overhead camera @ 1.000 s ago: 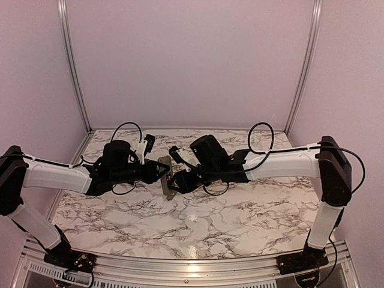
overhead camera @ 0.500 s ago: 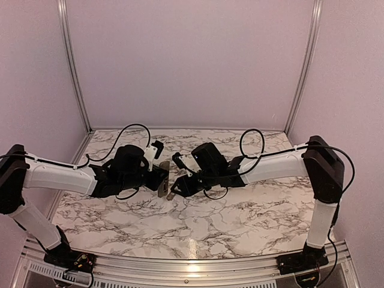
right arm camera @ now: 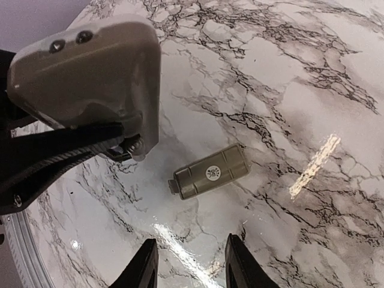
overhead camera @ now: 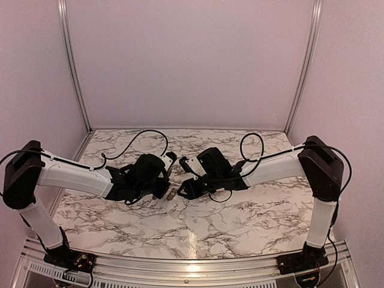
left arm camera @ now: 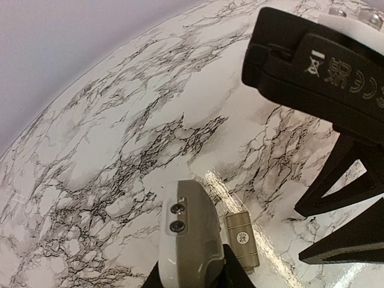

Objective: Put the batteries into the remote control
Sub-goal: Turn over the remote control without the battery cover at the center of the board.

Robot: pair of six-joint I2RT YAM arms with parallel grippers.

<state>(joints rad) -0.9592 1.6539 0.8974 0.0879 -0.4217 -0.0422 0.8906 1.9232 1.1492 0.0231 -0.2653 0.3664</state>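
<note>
From the left: the remote is clamped in the left gripper, grey back toward the right gripper, over the table about mid-scene. Its long axis is set across that gripper's fingers, with the free end and its two small screws showing. It's lifted clear of the table.

Just beside that end, a small grey cover is laid flat on the table. It's most likely the battery door, already off. A round sticker is stuck on it, but nothing on it can be read. In the right wrist view the cover is set aslant, low end left and high end right. It's straight ahead of the right gripper's fingers and just past the remote's end.

The right gripper is parted to a middling gap with nothing held, so it's the free one. On its black housing, as seen from the left wrist camera, a crossed-out bin symbol, a UKCA-type mark and a CE mark are printed, upside down from that angle.

The batteries aren't to be found in any view, so no position can be given for them. Best guess: loading hasn't been started yet. The cells would probably have to be fetched by the right gripper, since the remote's open battery side is faced its way.
</note>
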